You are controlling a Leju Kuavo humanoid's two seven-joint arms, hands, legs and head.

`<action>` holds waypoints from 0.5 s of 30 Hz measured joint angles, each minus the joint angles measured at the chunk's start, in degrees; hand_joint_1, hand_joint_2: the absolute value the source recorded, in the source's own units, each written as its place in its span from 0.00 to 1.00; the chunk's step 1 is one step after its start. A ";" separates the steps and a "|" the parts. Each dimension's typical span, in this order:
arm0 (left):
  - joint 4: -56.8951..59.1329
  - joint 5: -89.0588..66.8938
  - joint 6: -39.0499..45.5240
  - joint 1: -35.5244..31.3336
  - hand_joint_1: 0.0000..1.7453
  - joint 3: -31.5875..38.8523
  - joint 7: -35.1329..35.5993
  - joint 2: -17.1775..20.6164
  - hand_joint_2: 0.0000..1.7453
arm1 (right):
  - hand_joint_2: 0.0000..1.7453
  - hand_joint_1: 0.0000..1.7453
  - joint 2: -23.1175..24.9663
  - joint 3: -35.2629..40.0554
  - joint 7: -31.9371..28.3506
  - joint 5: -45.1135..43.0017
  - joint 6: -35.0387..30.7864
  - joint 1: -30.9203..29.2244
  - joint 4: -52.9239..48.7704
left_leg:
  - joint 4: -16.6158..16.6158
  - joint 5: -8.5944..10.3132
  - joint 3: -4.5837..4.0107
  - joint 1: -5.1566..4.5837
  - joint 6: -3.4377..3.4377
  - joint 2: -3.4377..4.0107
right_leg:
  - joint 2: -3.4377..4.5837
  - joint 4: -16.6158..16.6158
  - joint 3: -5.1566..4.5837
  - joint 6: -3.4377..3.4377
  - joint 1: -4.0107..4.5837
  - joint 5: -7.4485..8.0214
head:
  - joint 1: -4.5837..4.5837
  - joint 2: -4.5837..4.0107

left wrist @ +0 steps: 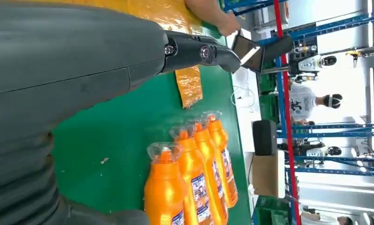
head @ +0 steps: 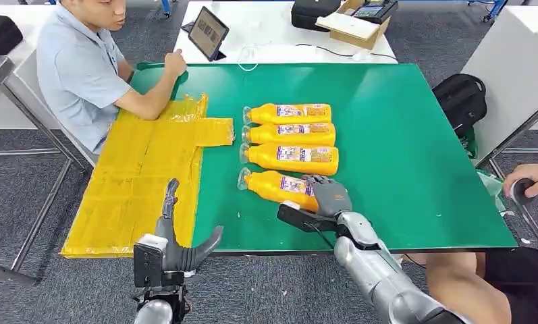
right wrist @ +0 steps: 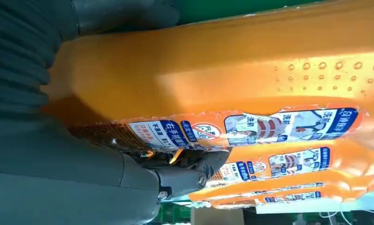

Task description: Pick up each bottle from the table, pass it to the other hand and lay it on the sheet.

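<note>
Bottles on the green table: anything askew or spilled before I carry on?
No spill shows. The nearest bottle lies angled, out of line with the three parallel bottles behind it; the right hand is on its base end. The yellow sheet is wrinkled and overhangs the table edge.

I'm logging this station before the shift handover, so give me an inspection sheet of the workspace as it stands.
Surface: green table, with a yellow sheet on its left side.
Job's things: four orange bottles lie in a row, caps toward the sheet; none on the sheet.
Clutter: a few small specks of debris on the green table.
Hands: right hand rests on the base of the nearest bottle, grip unclear; left hand open, holding nothing.
Cables: a white cable on the white table behind.
Surroundings: a seated person, a tablet, a cardboard box, a black backpack.
</note>
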 measured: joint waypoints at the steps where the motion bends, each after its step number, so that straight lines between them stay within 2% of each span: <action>1: 0.00 0.00 0.00 0.04 0.00 0.00 0.00 0.00 1.00 | 1.00 0.83 0.00 0.00 0.00 -0.11 0.07 0.15 -0.15 | 0.00 0.00 0.03 0.00 0.00 0.00 | 0.00 0.00 0.04 0.00 0.00 0.00 | 0.00 0.00; 5: 0.00 0.00 0.48 0.13 0.00 0.00 0.00 0.13 1.00 | 1.00 0.99 -0.02 0.02 -0.61 -1.36 0.11 1.57 -1.42 | 0.00 0.00 0.12 0.01 0.00 0.03 | 0.01 0.00 0.12 0.00 0.01 0.00 | 0.02 0.00; 6: 0.00 0.00 0.50 0.13 0.00 0.00 0.00 0.15 1.00 | 1.00 0.95 -0.02 0.00 -1.15 -2.07 0.15 1.87 -1.77 | 0.00 0.00 0.14 0.01 0.00 0.03 | 0.02 0.00 0.13 0.00 0.01 0.00 | 0.02 0.00; 7: 0.00 0.07 0.50 0.13 0.00 0.00 -0.13 0.17 1.00 | 1.00 0.96 -0.02 -0.04 -2.19 -3.46 0.35 2.23 -2.14 | 0.00 0.00 0.16 0.01 0.00 0.04 | 0.02 0.00 0.14 0.00 0.01 0.00 | 0.02 0.00; 10: -0.02 3.77 0.11 0.27 0.00 0.04 -2.05 0.17 1.00 | 1.00 0.89 0.28 -0.98 -9.05 -14.58 4.86 4.18 -5.54 | -0.01 -0.14 0.26 0.06 -0.17 0.13 | 0.14 -0.01 0.20 -0.02 0.05 -0.01 | 0.02 0.00; 11: -0.04 6.04 -0.22 0.36 0.00 0.07 -2.58 0.15 1.00 | 1.00 0.93 0.80 -1.46 -11.14 -18.28 6.42 5.52 -7.57 | -0.01 -0.16 0.27 0.08 -0.18 0.23 | 0.21 0.00 0.21 -0.03 0.07 -0.01 | 0.04 0.00; 12: -0.17 8.16 -0.65 0.46 0.00 0.11 -2.88 0.13 1.00 | 1.00 0.92 1.34 -1.74 -12.01 -20.68 6.93 7.03 -9.56 | -0.01 -0.16 0.25 0.09 -0.18 0.25 | 0.21 0.00 0.20 -0.03 0.08 -0.01 | 0.02 0.00; 14: -0.76 14.49 -2.35 0.86 0.00 0.31 -3.24 0.07 1.00 | 1.00 0.91 2.73 -2.25 -13.37 -25.08 5.49 10.40 -14.46 | -0.01 -0.13 0.15 0.13 -0.20 0.23 | 0.19 0.01 0.14 -0.04 0.12 -0.01 | 0.00 0.00; 15: -1.23 18.77 -3.83 1.13 0.00 0.57 -3.24 -0.04 1.00 | 1.00 0.96 3.52 -2.65 -13.97 -27.51 3.86 12.05 -17.08 | -0.01 -0.11 0.06 0.17 -0.20 0.19 | 0.18 0.01 0.09 -0.04 0.17 -0.02 | 0.00 0.00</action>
